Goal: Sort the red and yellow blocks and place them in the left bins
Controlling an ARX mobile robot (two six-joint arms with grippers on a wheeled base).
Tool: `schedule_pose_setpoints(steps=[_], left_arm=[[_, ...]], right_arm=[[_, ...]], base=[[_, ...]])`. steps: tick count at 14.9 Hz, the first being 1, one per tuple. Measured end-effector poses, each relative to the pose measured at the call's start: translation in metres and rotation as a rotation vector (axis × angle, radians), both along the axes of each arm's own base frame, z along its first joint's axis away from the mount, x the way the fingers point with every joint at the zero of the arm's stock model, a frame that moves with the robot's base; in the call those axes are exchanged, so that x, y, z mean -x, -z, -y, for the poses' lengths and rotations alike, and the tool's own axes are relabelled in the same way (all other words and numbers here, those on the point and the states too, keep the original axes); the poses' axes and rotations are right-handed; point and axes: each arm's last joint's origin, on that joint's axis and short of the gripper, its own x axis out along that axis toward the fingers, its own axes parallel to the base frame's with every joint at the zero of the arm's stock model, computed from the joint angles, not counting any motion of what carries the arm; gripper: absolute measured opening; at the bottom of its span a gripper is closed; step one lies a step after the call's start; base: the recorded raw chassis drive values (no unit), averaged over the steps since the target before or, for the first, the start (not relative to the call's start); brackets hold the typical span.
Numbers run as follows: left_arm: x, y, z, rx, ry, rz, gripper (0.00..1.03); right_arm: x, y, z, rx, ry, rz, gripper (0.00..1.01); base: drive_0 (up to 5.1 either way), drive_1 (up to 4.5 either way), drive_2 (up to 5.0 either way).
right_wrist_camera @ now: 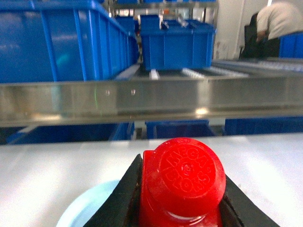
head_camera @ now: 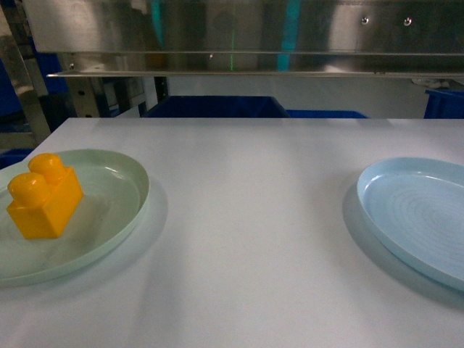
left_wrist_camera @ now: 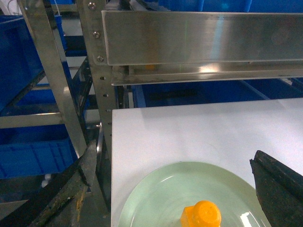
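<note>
The orange-yellow block (head_camera: pixel 42 196), two studs up, stands on a pale green plate (head_camera: pixel 119 188) at the table's left. The left wrist view shows the same block (left_wrist_camera: pixel 201 215) low in frame. My left gripper (left_wrist_camera: pixel 171 161) hangs open above the plate, holding nothing, its fingers (left_wrist_camera: pixel 279 189) spread wide. My right gripper (right_wrist_camera: pixel 181 201) is shut on the red block (right_wrist_camera: pixel 182 172), stud toward the camera, above the table. Bright-blue bins (left_wrist_camera: pixel 28 156) sit beside the table's left edge. Neither gripper shows in the head view.
A pale blue plate (head_camera: pixel 420 217) lies at the table's right, its edge also under the red block (right_wrist_camera: pixel 80 208). A steel shelf rail (head_camera: pixel 239 61) crosses behind the table, with more blue tubs (right_wrist_camera: pixel 177 42) on it. A person (right_wrist_camera: pixel 281 21) stands far right.
</note>
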Motion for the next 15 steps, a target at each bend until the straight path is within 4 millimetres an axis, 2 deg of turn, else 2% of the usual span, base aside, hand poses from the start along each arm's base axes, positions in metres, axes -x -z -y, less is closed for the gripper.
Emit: schedule_pose_setpoints(steps=[2, 6, 15], left_arm=[[0.000, 0.000, 0.000, 0.000, 0.000, 0.000, 0.98], [0.000, 0.000, 0.000, 0.000, -0.001, 0.000, 0.98], [0.000, 0.000, 0.000, 0.000, -0.001, -0.001, 0.98]], right_arm=[[-0.001, 0.008, -0.005, -0.015, -0.011, -0.053, 0.28], [0.006, 0.004, -0.026, 0.048, -0.038, -0.011, 0.28], [0.004, 0.008, -0.026, 0.110, -0.035, -0.040, 0.28]], base=[[0.0, 0.00, 0.0], [0.0, 0.00, 0.0], [0.0, 0.00, 0.0]])
